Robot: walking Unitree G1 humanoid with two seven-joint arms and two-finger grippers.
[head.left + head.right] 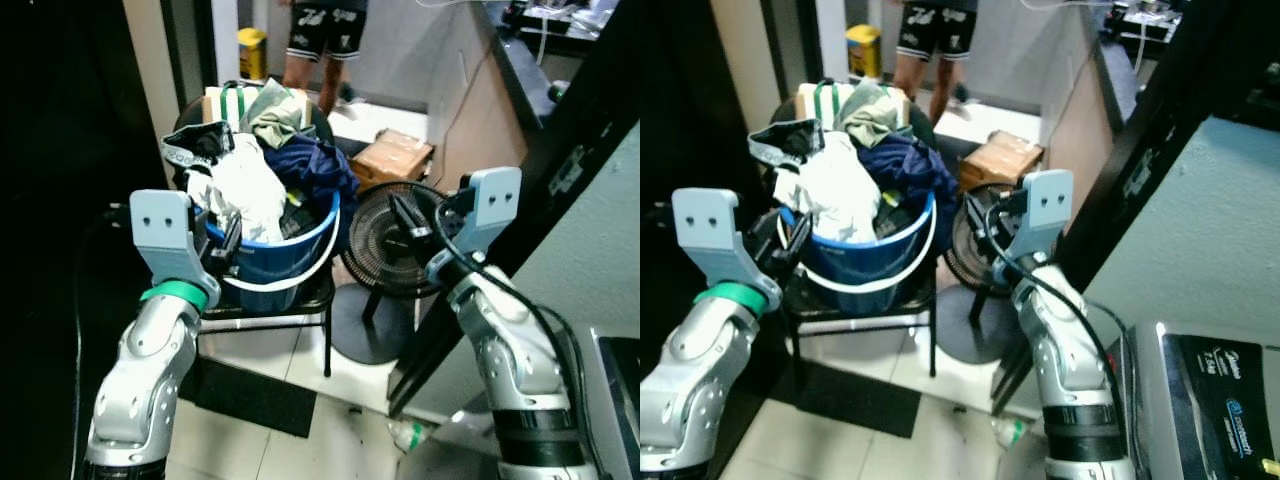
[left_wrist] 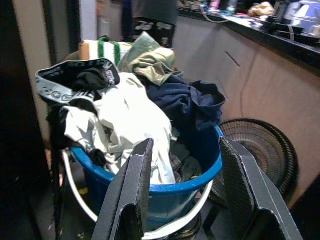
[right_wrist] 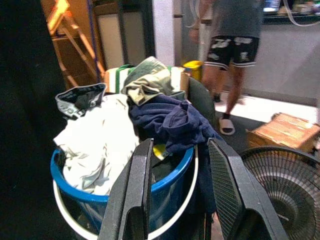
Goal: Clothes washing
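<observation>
The round blue plastic bucket point(image 1: 275, 255), piled high with clothes, is sitting on a black metal chair point(image 1: 300, 310) straight ahead. The left gripper point(image 2: 185, 195) is nearer to it and moving, fingers spread. The right gripper point(image 3: 177, 192), also spread, is pointing at it from the right.

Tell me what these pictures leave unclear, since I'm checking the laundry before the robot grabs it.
- Blue bucket contents: lower layers are hidden under the white garment and navy garment, all views.
- Person: cut off by the top edge above the torso.
- Washing machine: cut off by the right eye view's corner.
</observation>
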